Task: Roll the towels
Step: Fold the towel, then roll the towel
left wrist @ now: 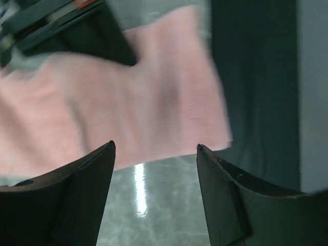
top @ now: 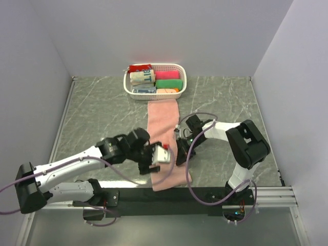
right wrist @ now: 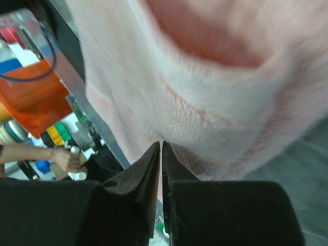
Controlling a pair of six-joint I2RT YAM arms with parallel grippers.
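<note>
On the table: the pink towel lay as one long strip, its far end touching the white basket and its near end by the black rail.
Edges: the long sides ran fairly straight; the near end spread wider and looked rumpled.
Open room: bare marbled surface lay on both sides of the strip; plain walls closed three sides.
Left gripper: at the towel's near left edge, jaws wide apart, holding nothing.
Right gripper: at the towel's right edge, jaws drawn to a thin slit; I could not tell whether cloth was pinched.
Textures: soft looped terry; the basket was perforated plastic and held rolled cloths.
Left wrist view: the towel was blurred beyond the left gripper, with glossy table between the fingers.
Right wrist view: a raised fold of towel sat just past the right gripper, hidden from above.
</note>
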